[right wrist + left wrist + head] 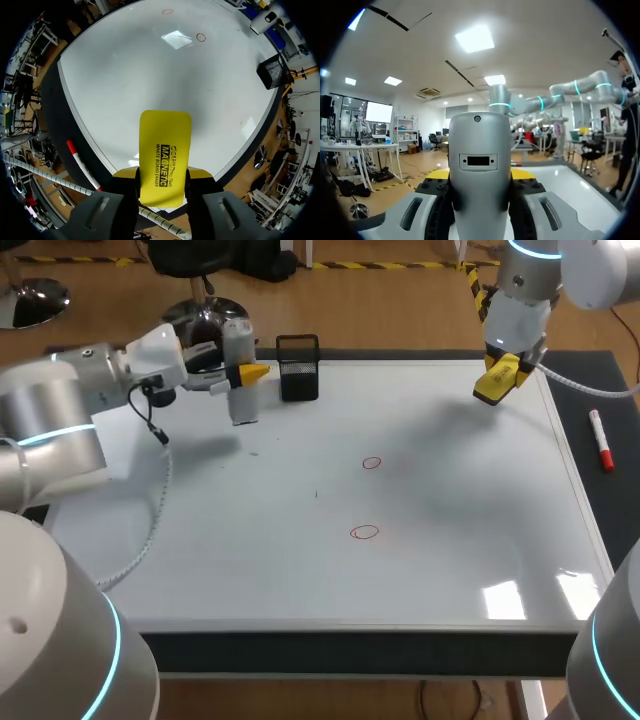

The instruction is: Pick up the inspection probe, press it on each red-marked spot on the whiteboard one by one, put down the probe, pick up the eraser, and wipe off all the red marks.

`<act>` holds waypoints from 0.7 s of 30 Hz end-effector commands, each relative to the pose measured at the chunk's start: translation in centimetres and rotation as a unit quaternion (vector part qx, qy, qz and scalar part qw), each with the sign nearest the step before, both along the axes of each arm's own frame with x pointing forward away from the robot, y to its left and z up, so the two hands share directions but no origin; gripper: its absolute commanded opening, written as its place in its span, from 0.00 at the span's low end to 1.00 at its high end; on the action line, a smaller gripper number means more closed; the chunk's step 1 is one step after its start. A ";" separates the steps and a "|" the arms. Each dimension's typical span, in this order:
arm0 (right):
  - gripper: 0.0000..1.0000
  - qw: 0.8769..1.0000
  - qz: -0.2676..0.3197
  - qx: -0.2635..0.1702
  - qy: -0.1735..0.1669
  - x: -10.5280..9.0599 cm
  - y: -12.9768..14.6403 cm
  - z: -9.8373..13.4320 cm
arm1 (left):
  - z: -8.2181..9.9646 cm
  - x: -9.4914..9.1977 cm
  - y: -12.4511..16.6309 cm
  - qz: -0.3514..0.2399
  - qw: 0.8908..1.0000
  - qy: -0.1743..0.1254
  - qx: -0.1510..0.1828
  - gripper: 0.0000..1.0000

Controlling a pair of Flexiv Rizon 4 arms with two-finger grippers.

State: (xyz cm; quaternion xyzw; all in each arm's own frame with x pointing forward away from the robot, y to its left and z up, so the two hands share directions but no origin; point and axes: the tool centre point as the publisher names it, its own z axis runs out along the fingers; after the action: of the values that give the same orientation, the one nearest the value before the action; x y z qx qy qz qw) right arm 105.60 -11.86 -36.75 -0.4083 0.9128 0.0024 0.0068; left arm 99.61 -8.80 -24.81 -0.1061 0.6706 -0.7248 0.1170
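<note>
My left gripper (pixel 248 372) is shut on the grey inspection probe (pixel 240 375), held upright over the back left of the whiteboard (pixel 450 500). In the left wrist view the probe (pixel 480 170) stands between the yellow-tipped fingers of that gripper (pixel 480 176). My right gripper (pixel 505 370) is shut on the yellow eraser (pixel 497 380) above the board's back right corner. The right wrist view shows the eraser (pixel 165 155) clamped in the gripper (pixel 161 176). Two red circles (pixel 372 463) (pixel 365 532) are drawn mid-board; both circles (pixel 201 37) (pixel 167 11) also show far ahead of the eraser.
A black mesh holder (pixel 299 367) stands at the board's back edge, right beside the probe. A red marker (pixel 601 453) lies on the dark mat right of the board, and the marker (pixel 82 167) shows beside my right gripper. The board's frame runs along the front.
</note>
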 end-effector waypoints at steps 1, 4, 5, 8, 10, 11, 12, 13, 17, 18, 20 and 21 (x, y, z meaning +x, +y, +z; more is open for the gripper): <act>0.00 1.000 0.001 -0.002 0.001 0.1 0.0 0.1 | -0.2 -0.4 0.5 0.017 1.000 0.003 -0.005 0.00; 0.00 1.000 0.001 -0.002 0.001 0.1 0.0 0.1 | -0.4 -0.3 0.7 0.020 1.000 0.005 -0.004 0.00; 0.00 1.000 0.001 -0.002 0.001 0.1 0.0 0.1 | -0.5 -0.3 0.8 0.024 1.000 0.006 -0.003 0.00; 0.00 1.000 0.001 -0.002 0.001 0.1 0.0 0.1 | -0.5 -0.3 0.8 0.027 1.000 0.006 -0.002 0.00; 0.00 1.000 0.001 -0.002 0.001 0.1 0.0 0.1 | -0.5 -0.4 1.0 0.030 1.000 0.004 -0.003 0.00; 0.00 1.000 0.001 -0.002 0.001 0.1 0.0 0.1 | -0.4 -0.4 1.1 0.031 1.000 0.002 -0.005 0.00; 0.00 1.000 0.001 -0.002 0.001 0.1 0.0 0.1 | -0.3 -0.5 1.2 0.031 1.000 -0.001 -0.006 0.00; 0.00 1.000 0.001 -0.002 0.001 0.1 0.0 0.1 | -0.2 -0.5 1.3 0.032 0.999 -0.001 -0.005 0.00; 0.00 1.000 0.001 -0.002 0.001 0.1 0.0 0.1 | -0.2 -0.6 1.5 0.033 0.999 -0.002 -0.005 0.00; 0.00 1.000 0.001 -0.002 0.001 0.1 0.0 0.1 | -0.2 -0.6 1.5 0.033 0.999 -0.002 -0.005 0.00; 0.00 1.000 0.001 -0.002 0.001 0.1 0.0 0.1 | -0.2 -0.6 1.5 0.033 0.999 -0.002 -0.005 0.00; 0.00 1.000 0.001 -0.002 0.001 0.1 0.0 0.1 | -0.2 -0.6 1.5 0.033 0.999 -0.002 -0.005 0.00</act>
State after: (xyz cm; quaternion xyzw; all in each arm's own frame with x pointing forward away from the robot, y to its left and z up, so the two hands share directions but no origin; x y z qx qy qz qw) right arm 105.60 -11.86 -36.75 -0.4083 0.9128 0.0024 0.0068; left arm 99.12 -7.25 -25.09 -0.1261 0.6628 -0.7248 0.1394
